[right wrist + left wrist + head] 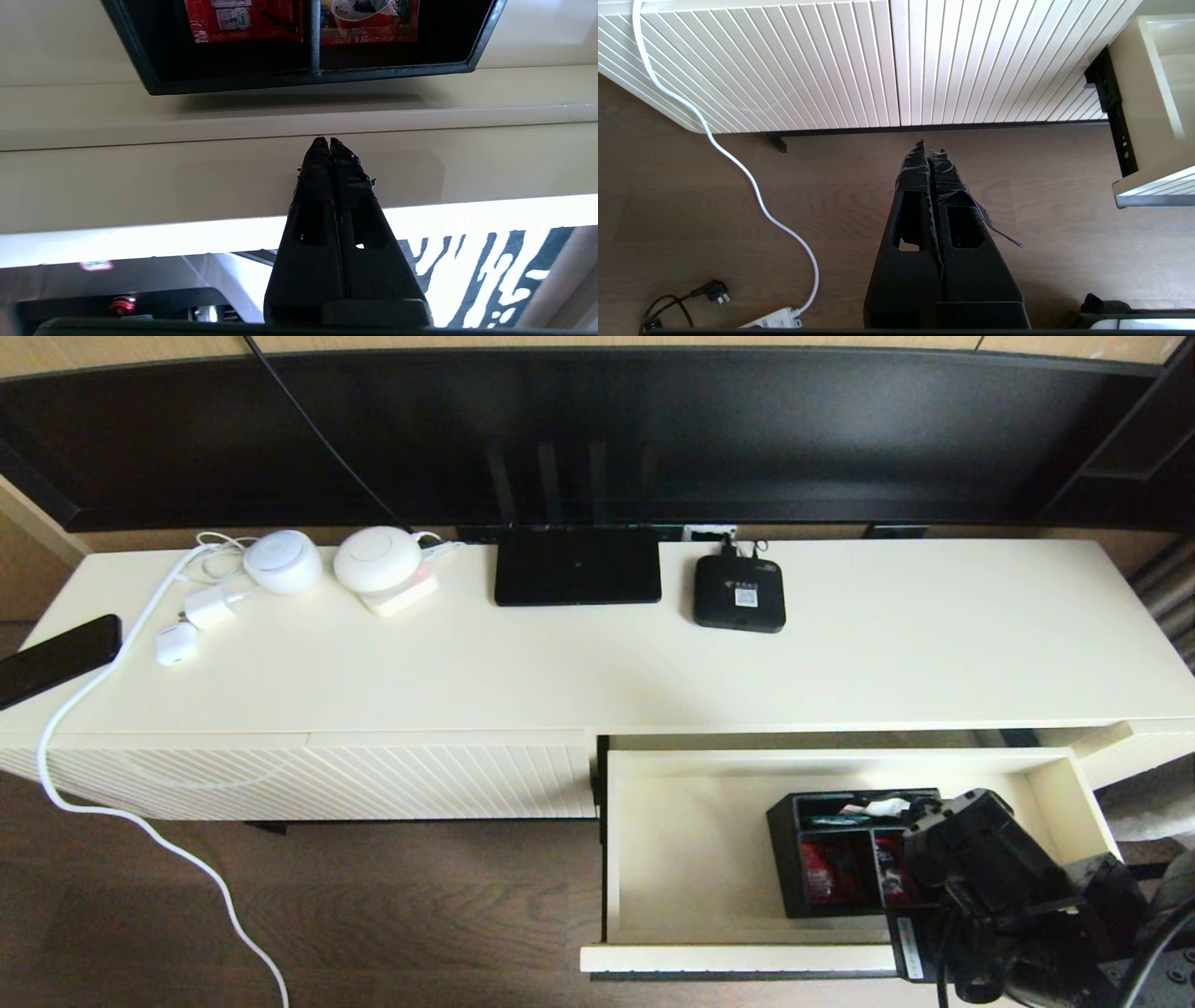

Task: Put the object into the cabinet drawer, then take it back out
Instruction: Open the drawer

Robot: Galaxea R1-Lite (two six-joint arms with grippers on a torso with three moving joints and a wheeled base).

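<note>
The cabinet drawer (pixel 691 859) is pulled out at the cabinet's right half, its cream inside showing. The black organizer box (pixel 831 859) sits on the drawer floor toward the right, with red packets and a white-teal one in its compartments. My right arm (pixel 976 859) hangs over the box's near right corner and hides it. In the right wrist view the right gripper (pixel 325 140) is shut and empty, its tips over the drawer's front wall (pixel 187 177), just short of the box's rim (pixel 308 77). My left gripper (pixel 928 147) is shut and empty above the wood floor.
On the cabinet top stand a flat black router (pixel 577 566), a small black set-top box (pixel 739 594), white round devices (pixel 377 560) and a black phone (pixel 56 658). A white cable (pixel 752 182) trails to a power strip (pixel 773 319). A diagonal-ribbed panel (pixel 878 65) faces the left gripper.
</note>
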